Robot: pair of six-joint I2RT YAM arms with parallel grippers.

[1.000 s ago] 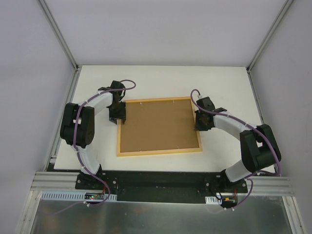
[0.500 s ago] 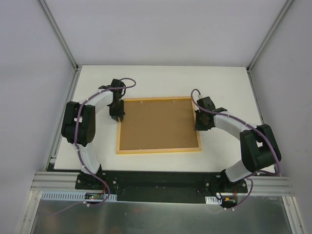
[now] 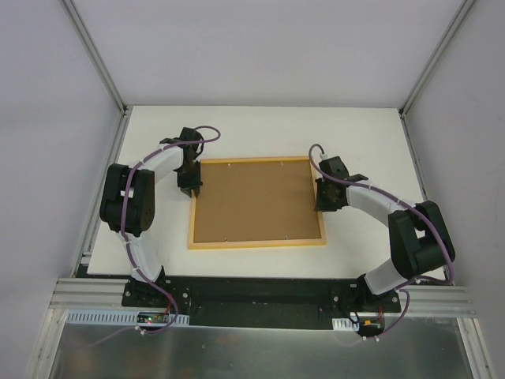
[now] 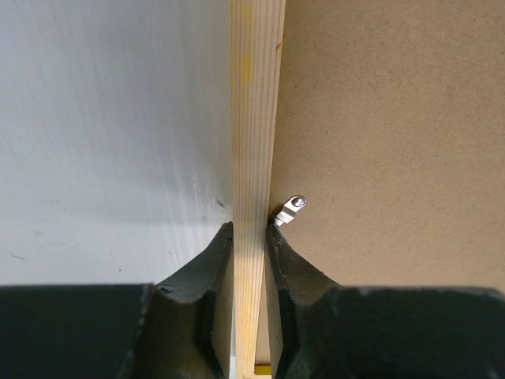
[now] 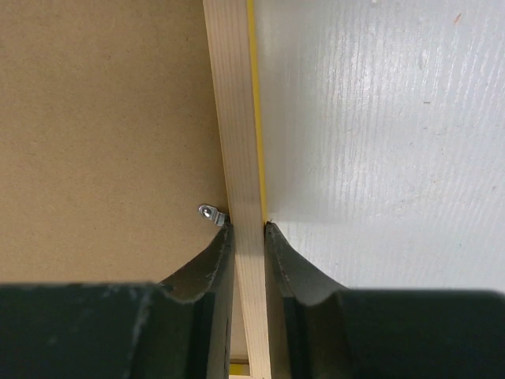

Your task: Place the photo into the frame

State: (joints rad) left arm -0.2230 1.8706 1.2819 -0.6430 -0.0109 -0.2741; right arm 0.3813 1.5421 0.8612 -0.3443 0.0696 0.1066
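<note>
The frame (image 3: 256, 242) lies back side up on the white table, its pale wood rails around a brown backing board (image 3: 256, 201). The photo is not in view. My left gripper (image 3: 192, 188) is shut on the frame's left rail (image 4: 256, 118), one finger on each side, with a fingertip (image 4: 278, 237) next to a small metal clip (image 4: 290, 210). My right gripper (image 3: 323, 202) is shut on the frame's right rail (image 5: 234, 118), next to another clip (image 5: 211, 214). A thin yellow edge of the front shows along that rail.
The white table (image 3: 260, 130) reaches beyond the frame on all sides. Metal posts stand at the back corners. The backing board fills the wrist views (image 4: 394, 142) (image 5: 102, 118) inside the rails.
The left gripper shifted slightly toward the far end of the left rail a second ago and the frame's left side settled. Nothing has moved in the last half second.
</note>
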